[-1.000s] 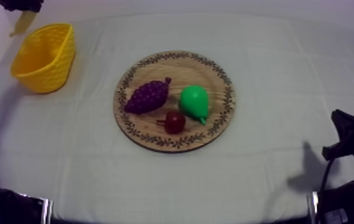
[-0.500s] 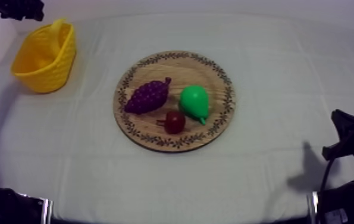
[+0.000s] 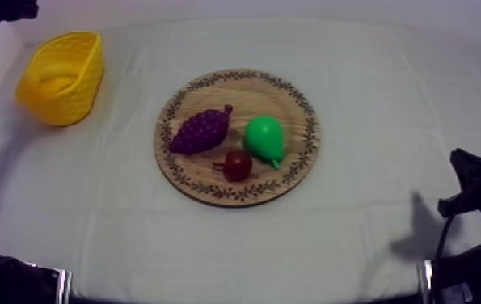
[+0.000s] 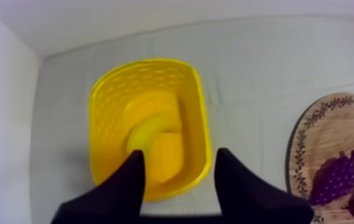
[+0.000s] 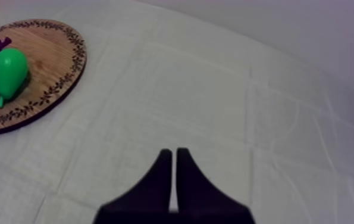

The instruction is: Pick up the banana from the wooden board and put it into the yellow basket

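Left: your yellow plastic basket (image 3: 82,85); round wooden board (image 3: 235,101) to its right.
In basket: curved yellow banana (image 4: 146,130).

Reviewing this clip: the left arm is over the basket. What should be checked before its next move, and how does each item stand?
1. The banana lies inside the yellow basket: ok.
2. The left gripper is open, with nothing between its fingers: ok.
3. No banana on the wooden board; it holds the grapes, pear and small red fruit: ok.
4. The basket stands with its opening upward: ok.
5. The right gripper is shut on nothing, over the cloth, apart from the board: ok.
6. The banana rests flat on the basket floor: cannot tell.
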Available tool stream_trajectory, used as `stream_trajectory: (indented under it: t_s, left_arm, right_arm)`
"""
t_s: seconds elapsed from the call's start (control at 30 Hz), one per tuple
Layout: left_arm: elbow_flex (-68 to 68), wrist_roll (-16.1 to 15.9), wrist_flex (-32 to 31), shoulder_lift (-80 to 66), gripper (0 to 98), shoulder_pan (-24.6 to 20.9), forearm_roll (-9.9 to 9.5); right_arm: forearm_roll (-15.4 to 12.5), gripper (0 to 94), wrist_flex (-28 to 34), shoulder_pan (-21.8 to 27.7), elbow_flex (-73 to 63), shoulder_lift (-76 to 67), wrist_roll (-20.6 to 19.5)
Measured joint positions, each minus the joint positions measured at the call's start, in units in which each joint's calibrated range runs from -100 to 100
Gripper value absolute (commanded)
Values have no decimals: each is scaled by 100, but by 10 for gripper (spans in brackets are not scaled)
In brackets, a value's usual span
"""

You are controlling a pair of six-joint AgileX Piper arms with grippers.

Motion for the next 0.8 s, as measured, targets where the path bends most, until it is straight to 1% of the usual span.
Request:
stream_trajectory:
  t_s: [0.13, 0.2, 0.27, 0.37, 0.53, 0.73, 0.8]
  left_arm:
    - [498, 79, -116, -815, 174, 74, 66]
    - [715, 138, -197, -1217, 96, 142, 61]
    - [952, 218, -357, -1615, 48, 235, 35]
    - [1274, 313, -576, -2143, 18, 371, -13]
    - [1739, 519, -881, -2921, 4, 590, -256]
    - [2583, 751, -1420, -3835, 1, 559, -421]
    - [2994, 849, -1686, -4166, 1, 542, -502]
  right_arm:
    - [0, 6, 0, -5, 0, 0, 0]
    - [0, 6, 0, -7, 0, 0, 0]
    - [0, 6, 0, -9, 0, 0, 0]
    - [0, 6, 0, -12, 0, 0, 0]
    - [0, 6, 0, -12, 0, 0, 0]
    - [0, 6, 0, -12, 0, 0, 0]
    - [0, 6, 0, -12, 0, 0, 0]
